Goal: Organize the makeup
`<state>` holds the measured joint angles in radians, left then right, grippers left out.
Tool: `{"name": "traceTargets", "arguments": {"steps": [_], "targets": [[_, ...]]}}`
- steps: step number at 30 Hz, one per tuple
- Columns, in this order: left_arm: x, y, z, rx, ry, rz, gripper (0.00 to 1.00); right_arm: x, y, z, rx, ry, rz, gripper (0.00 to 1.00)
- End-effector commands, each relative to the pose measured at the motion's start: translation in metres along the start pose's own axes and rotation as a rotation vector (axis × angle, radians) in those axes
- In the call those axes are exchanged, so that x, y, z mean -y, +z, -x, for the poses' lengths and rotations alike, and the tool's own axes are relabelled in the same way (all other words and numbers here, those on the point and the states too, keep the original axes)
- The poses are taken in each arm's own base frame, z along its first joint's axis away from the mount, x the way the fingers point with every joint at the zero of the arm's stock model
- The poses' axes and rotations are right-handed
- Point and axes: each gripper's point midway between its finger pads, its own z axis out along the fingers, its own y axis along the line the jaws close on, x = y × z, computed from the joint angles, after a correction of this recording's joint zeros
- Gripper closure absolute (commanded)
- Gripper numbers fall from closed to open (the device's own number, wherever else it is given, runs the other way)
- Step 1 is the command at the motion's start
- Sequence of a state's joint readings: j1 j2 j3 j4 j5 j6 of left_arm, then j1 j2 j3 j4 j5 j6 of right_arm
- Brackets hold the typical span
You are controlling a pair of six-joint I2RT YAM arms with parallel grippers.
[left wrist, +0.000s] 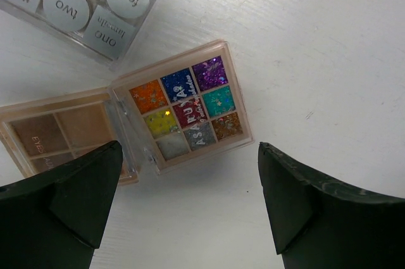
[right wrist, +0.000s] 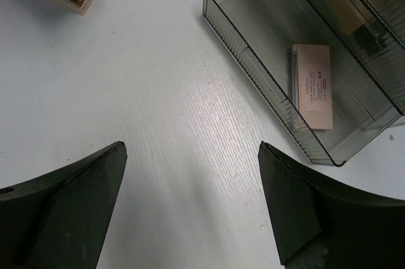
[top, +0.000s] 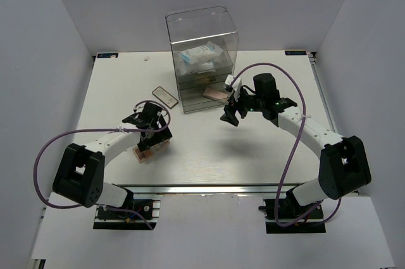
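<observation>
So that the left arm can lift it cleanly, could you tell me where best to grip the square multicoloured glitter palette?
Come straight down with the open left gripper, as the multicoloured glitter palette lies flat on the white table. In the left wrist view, I would pinch its thin upper and lower edges: a brown-toned palette crowds its left edge.

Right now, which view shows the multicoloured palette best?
Left wrist: the multicoloured palette fills mid-frame, all nine pans clear. Top external has it mostly hidden under the left gripper; right wrist catches only one corner.
</observation>
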<state>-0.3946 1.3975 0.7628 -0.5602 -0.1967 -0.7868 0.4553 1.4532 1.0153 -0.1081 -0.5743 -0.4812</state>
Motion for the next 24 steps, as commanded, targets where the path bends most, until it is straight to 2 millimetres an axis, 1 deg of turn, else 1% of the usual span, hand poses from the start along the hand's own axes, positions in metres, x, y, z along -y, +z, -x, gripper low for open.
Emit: {"name": "traceTargets", "arguments": {"steps": [1,4,10,13,22,24], "targets": [[0.002,0.002,-0.004,-0.008,-0.013,-0.024,0.04,0.004,-0.004,0.015,0.047,-0.020,-0.008,0.11],[0.011,0.002,0.002,0.004,-0.020,-0.053,0.04,0.004,-0.004,0.015,0.046,-0.020,-0.009,0.11],[0.019,0.007,0.003,-0.016,-0.020,-0.060,0.04,0.005,-0.006,0.015,0.048,-0.019,-0.014,0.11],[0.019,0.010,0.003,-0.031,-0.029,-0.040,0.04,0.004,-0.006,0.013,0.046,-0.017,-0.013,0.11],[0.000,0.026,-0.012,-0.089,-0.043,0.082,0.04,0.007,-0.007,0.013,0.050,-0.013,-0.018,0.11],[0.003,0.028,-0.006,-0.081,-0.047,0.097,0.04,0.007,-0.007,0.012,0.049,-0.011,-0.016,0.11]]}}
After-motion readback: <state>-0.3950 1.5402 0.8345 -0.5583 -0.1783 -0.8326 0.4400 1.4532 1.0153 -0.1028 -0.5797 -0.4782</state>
